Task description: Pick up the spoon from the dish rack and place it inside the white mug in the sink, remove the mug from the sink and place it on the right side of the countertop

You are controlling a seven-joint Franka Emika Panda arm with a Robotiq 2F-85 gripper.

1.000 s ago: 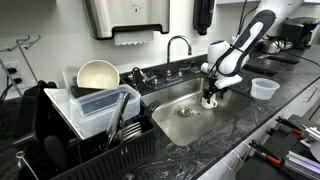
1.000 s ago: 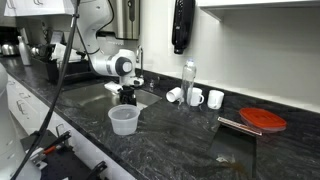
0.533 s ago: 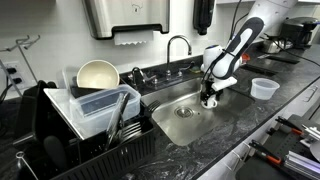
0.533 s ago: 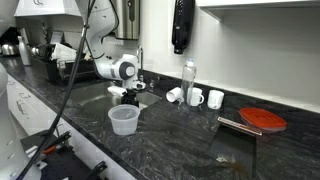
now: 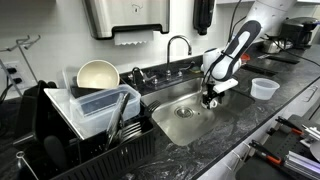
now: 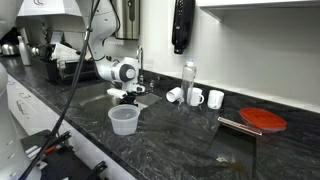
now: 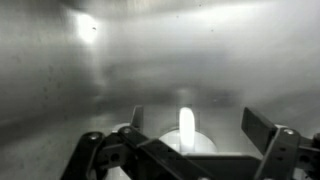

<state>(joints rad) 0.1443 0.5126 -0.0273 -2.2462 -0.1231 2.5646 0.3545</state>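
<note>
Wrist view looked straight down into the sink (image 7: 60, 70), where the white mug (image 7: 170, 142) stood low in the centre of the frame with a pale upright bar, probably the spoon (image 7: 186, 122), rising from it; the gripper (image 7: 192, 115) hung above with its jaws spread, one on each side, and whether either touched the mug could not be told; the spoon step therefore looked done, while grasping the mug, lifting it out and setting it on the right of the worktop (image 5: 275, 105) was left to do; one exterior view showed the mug in the sink and the other hid it below the basin's edge, and they showed the dish rack (image 5: 60, 140) at lower left, a translucent tub (image 5: 264, 88) near the sink, and, in an exterior view, three white cups (image 6: 215, 98) on the worktop.
</note>
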